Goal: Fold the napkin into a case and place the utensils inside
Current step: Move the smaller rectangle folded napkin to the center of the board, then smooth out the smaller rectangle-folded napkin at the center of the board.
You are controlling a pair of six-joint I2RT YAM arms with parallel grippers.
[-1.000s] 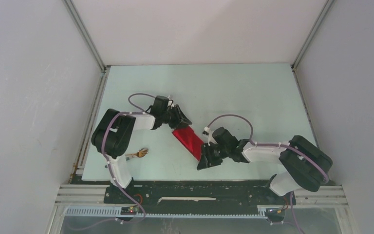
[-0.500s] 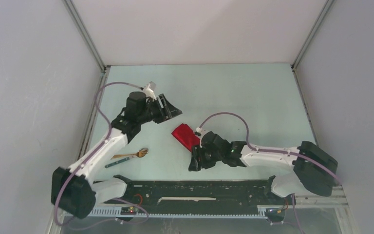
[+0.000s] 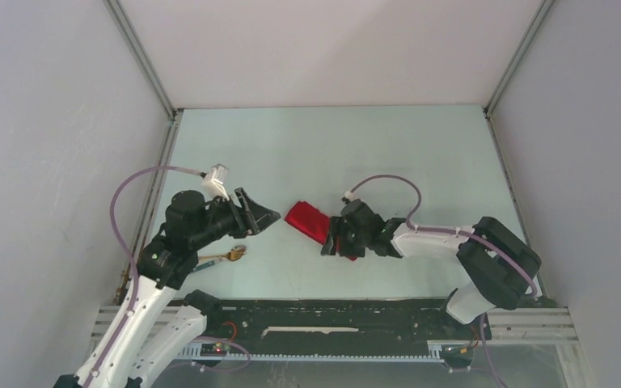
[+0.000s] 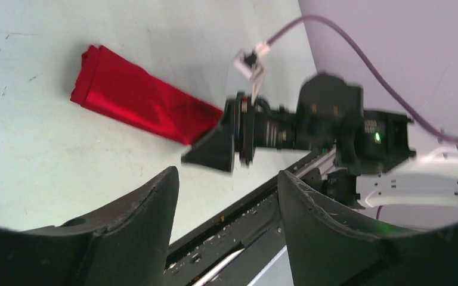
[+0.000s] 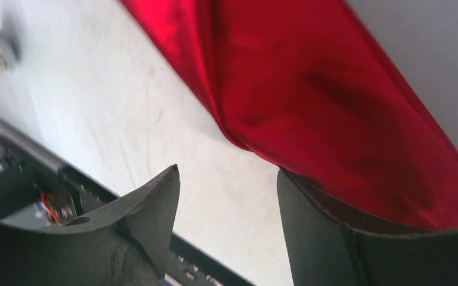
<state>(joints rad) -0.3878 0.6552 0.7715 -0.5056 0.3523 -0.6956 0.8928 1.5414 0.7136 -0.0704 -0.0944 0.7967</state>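
Glossy red napkin folded into narrow strip

The napkin is thin red cloth. It shines a little, like satin, and has soft folds. The table is pale green, flat and matt, and the left wrist view shows small scratches on it. The fork, at the lower left of the top view, is light brown wood. The left gripper and the right gripper have black fingers that look like dull, rough plastic with chipped edges. The arm shells are smooth white plastic. The cable is smooth and purple. The walls are matt grey. The frame bars look like pale metal.
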